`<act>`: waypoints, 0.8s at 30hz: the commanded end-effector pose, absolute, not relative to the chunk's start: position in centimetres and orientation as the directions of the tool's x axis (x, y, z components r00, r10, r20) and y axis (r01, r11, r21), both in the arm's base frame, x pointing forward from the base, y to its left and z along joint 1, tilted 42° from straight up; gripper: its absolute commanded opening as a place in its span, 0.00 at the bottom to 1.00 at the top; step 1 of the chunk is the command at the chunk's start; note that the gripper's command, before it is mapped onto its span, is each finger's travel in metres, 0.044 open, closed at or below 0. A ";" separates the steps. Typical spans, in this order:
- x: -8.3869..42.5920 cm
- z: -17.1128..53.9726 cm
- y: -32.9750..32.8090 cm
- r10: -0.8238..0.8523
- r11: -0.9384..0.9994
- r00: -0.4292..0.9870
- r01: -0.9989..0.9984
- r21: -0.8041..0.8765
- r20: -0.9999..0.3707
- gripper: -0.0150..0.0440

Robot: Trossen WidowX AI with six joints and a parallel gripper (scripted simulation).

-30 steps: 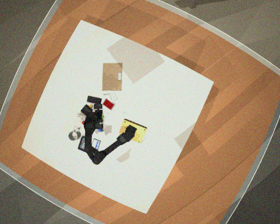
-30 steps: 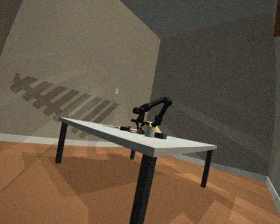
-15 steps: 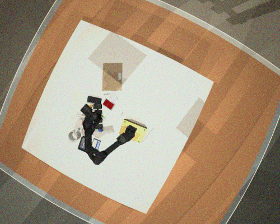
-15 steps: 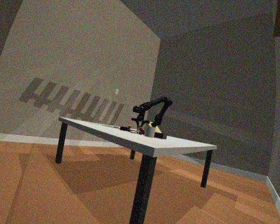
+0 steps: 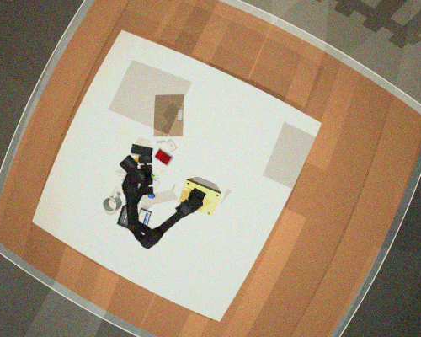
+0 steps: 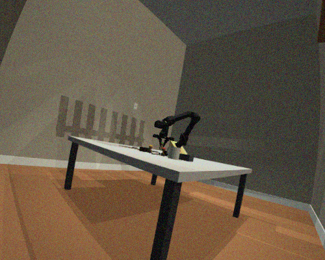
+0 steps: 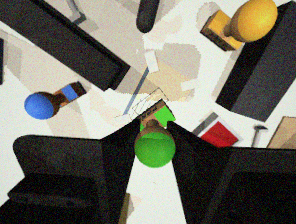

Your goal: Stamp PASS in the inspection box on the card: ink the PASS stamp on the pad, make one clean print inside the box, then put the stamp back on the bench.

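Note:
My gripper (image 5: 151,176) (image 6: 162,147) (image 7: 153,124) is shut on the green-knobbed stamp (image 7: 155,150). The stamp is upright between the fingers, its block showing dark lettering too small to read and a green patch. A thin slanted rectangular outline (image 7: 158,89) shows at the foot of the stamp; I cannot tell whether the stamp touches the surface. A red pad (image 5: 163,157) (image 7: 220,135) with a pale rim lies to the right in the wrist view. The card's edges do not stand out from the white table, and the stamp's underside is hidden.
A blue-knobbed stamp (image 5: 151,195) (image 7: 40,105) is left of the fingers in the wrist view, a yellow-knobbed one (image 7: 254,20) upper right. A grey mug (image 5: 112,203) (image 6: 174,153), a brown board (image 5: 163,122) and a yellow sloped board (image 5: 214,203) stand or lie around the arm.

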State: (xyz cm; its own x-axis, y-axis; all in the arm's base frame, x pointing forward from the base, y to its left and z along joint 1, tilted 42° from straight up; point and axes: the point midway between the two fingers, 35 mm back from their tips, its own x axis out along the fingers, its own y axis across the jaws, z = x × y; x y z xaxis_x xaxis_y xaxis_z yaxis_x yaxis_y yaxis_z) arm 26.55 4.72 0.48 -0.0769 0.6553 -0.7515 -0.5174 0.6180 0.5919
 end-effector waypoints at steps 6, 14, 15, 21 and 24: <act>26.7 1.7 3.6 0.653 0.618 -0.076 -0.522 0.588 -0.754 0.25; 26.7 2.6 2.9 0.653 0.618 -0.076 -0.522 0.589 -0.753 0.25; 26.8 2.6 2.8 0.653 0.618 -0.076 -0.522 0.588 -0.753 0.25; 28.7 1.9 1.6 0.652 0.619 -0.075 -0.523 0.586 -0.755 0.25; 29.7 1.4 0.9 0.651 0.620 -0.074 -0.523 0.585 -0.756 0.25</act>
State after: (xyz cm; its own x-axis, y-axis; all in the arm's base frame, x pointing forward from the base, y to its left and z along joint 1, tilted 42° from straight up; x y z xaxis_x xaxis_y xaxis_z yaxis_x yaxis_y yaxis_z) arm 28.61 1.76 1.94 -0.0725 0.6536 -0.7533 -0.5214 0.6191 0.5873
